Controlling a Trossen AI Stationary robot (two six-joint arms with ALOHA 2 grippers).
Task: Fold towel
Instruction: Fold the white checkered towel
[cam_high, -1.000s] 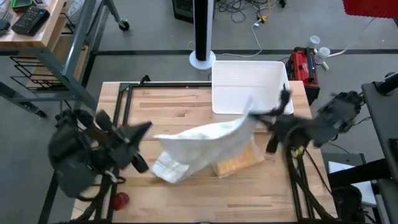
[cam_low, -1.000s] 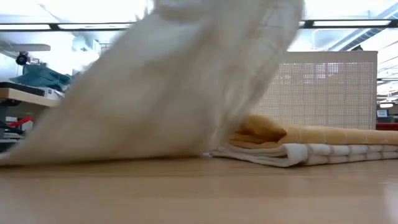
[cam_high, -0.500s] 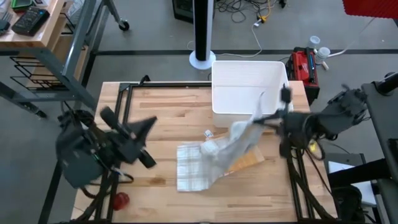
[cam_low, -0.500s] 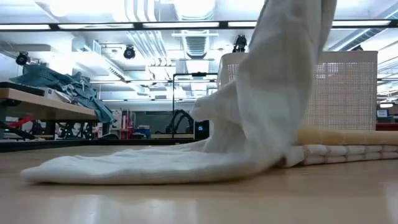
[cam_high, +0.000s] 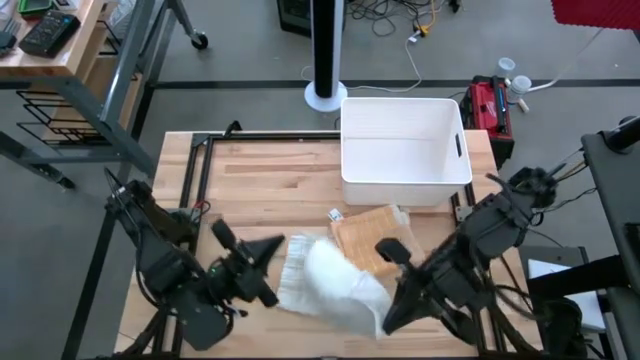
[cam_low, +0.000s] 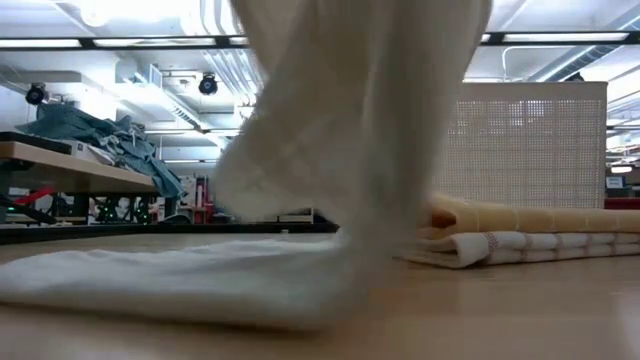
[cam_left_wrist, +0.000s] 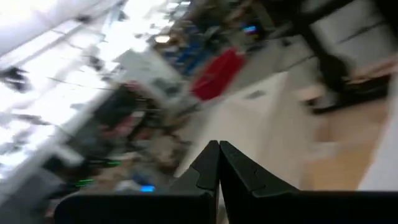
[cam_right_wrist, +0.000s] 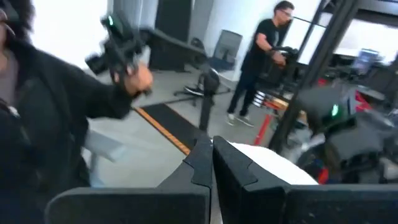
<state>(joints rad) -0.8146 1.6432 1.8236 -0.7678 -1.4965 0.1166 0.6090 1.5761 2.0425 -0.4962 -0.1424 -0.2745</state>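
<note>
A white towel (cam_high: 330, 285) lies on the table's near half. One end of it rises out of the top of the low view (cam_low: 350, 150), and its lower part (cam_low: 190, 285) rests on the wood. My right gripper (cam_high: 386, 316) is at the towel's near right end, shut on it. My left gripper (cam_high: 278, 243) is shut and points at the towel's left edge; I cannot see it touching the towel. In the left wrist view its fingers (cam_left_wrist: 219, 149) meet with nothing between them. A folded tan and white towel stack (cam_high: 368, 235) lies beside the white towel, toward the bin. My right gripper holds the white towel at its near right end (cam_high: 372, 308). Arm and cloth hide the place of contact, and the right wrist view shows the shut fingers (cam_right_wrist: 202, 158) with a white patch at them. The raised part of the towel hangs down slack, and the rest lies on the table.
A white bin (cam_high: 400, 140) stands at the table's far edge, behind the folded stack (cam_low: 530, 235). A black frame (cam_high: 200, 160) runs along the far left of the table. People (cam_right_wrist: 261, 56) show in the room beyond the table. Bare wood lies at the far left.
My right gripper has swung from beside the bin toward the table's near edge, keeping its hold. The towel's raised end has been carried off the folded stack and toward the near edge, while its lower part has stayed on the table. My left arm has moved toward the near edge and right, toward the towel.
</note>
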